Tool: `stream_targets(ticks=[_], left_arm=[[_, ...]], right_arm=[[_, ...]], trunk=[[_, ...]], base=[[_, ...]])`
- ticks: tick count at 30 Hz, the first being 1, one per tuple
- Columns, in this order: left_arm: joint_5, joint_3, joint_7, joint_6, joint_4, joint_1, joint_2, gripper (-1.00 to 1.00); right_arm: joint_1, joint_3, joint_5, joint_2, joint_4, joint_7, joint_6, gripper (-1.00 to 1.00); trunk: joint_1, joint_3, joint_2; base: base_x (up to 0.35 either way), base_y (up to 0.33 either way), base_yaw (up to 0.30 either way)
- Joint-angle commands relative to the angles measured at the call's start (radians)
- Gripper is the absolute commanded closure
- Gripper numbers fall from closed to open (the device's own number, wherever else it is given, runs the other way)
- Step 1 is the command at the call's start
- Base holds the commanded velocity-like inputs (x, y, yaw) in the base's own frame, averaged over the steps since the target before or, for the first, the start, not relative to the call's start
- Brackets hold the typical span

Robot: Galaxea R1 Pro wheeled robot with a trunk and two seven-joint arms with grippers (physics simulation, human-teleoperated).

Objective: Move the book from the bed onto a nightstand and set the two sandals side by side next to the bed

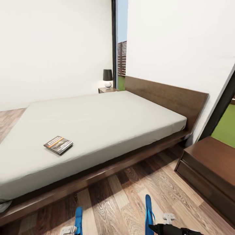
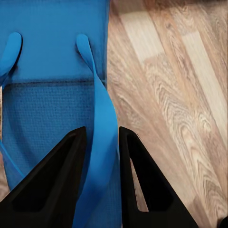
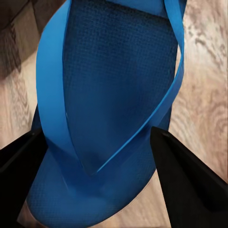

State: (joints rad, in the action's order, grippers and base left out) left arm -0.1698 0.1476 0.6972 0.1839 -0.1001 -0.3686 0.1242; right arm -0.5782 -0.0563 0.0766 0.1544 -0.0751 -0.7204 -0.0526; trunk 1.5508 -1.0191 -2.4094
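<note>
The book (image 1: 58, 144), dark with an orange band, lies flat on the grey mattress of the bed (image 1: 107, 120), near its front edge. Two blue sandals are at the bottom of the head view over the wood floor beside the bed. The left sandal (image 1: 78, 220) has its strap (image 2: 102, 114) pinched by my left gripper (image 2: 102, 133). The right sandal (image 1: 149, 213) stands on edge. My right gripper (image 3: 99, 135) spans its toe end, with fingers wide apart against both edges. One nightstand (image 1: 212, 163) is close on the right, and another (image 1: 107, 89) stands beyond the bed.
A dark-shaded lamp (image 1: 107, 78) stands on the far nightstand. The headboard (image 1: 169, 96) runs along the right wall. Wood-plank floor (image 1: 130, 192) lies between the bed frame and the near nightstand. A tall window (image 1: 121, 42) is in the corner.
</note>
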Motion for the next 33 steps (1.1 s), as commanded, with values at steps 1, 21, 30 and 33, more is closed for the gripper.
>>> stream_targets(ticks=[1, 21, 30, 33], left_arm=[[-0.002, 0.003, 0.004, 0.002, 0.002, -0.001, 0.0, 1.0], [-0.002, 0.003, 0.004, 0.002, 0.002, -0.001, 0.0, 1.0], [-0.002, 0.003, 0.004, 0.002, 0.002, 0.0, 0.0, 1.0], [-0.002, 0.003, 0.004, 0.002, 0.002, -0.001, 0.0, 1.0]], right_arm=[[-0.002, -0.005, 0.003, 0.001, -0.005, -0.004, -0.004, 1.0], [-0.002, -0.005, 0.003, 0.001, -0.005, -0.005, -0.004, 1.0], [-0.002, -0.005, 0.003, 0.001, -0.005, -0.004, -0.004, 1.0], [-0.002, -0.005, 0.003, 0.002, -0.005, -0.004, -0.004, 1.0]], trunk=[[0.0, -0.001, 0.0], [0.0, -0.001, 0.0], [0.0, -0.001, 0.0], [0.0, -0.001, 0.0]], base=[[0.0, 0.0, 0.266], [0.0, 0.0, 0.266], [0.0, 0.0, 0.266], [0.0, 0.0, 0.266]])
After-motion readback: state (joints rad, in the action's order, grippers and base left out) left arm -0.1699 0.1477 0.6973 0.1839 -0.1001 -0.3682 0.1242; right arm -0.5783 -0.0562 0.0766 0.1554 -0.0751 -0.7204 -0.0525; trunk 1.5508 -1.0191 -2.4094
